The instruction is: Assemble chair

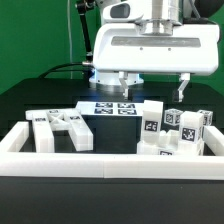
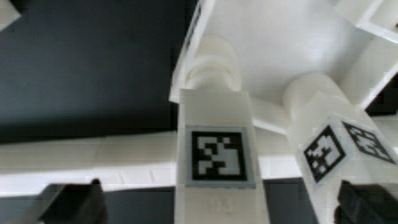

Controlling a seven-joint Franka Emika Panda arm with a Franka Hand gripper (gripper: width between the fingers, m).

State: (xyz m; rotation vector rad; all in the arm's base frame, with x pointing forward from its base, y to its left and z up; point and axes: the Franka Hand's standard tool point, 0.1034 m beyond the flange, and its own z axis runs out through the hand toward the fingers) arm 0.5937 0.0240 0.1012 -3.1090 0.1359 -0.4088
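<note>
The chair is partly built from matte white parts with black-and-white tags. In the exterior view one crossed cluster [image 1: 60, 128] sits at the left and a blocky cluster [image 1: 175, 130] at the right. My gripper [image 1: 122, 80] hangs at the back, right of centre, near the right end of the marker board [image 1: 112, 107]. In the wrist view my gripper [image 2: 219, 205] is open. Its dark fingertips [image 2: 71, 202] stand wide on both sides of a tagged white bar [image 2: 219, 120], with a dark gap on each side. A second tagged part [image 2: 347, 145] branches off beside it.
Long white border rails [image 1: 110, 160] frame the black table at the front and the left [image 1: 18, 135] of the exterior view. The arm's white body [image 1: 150, 40] fills the upper middle. Dark cables hang behind it.
</note>
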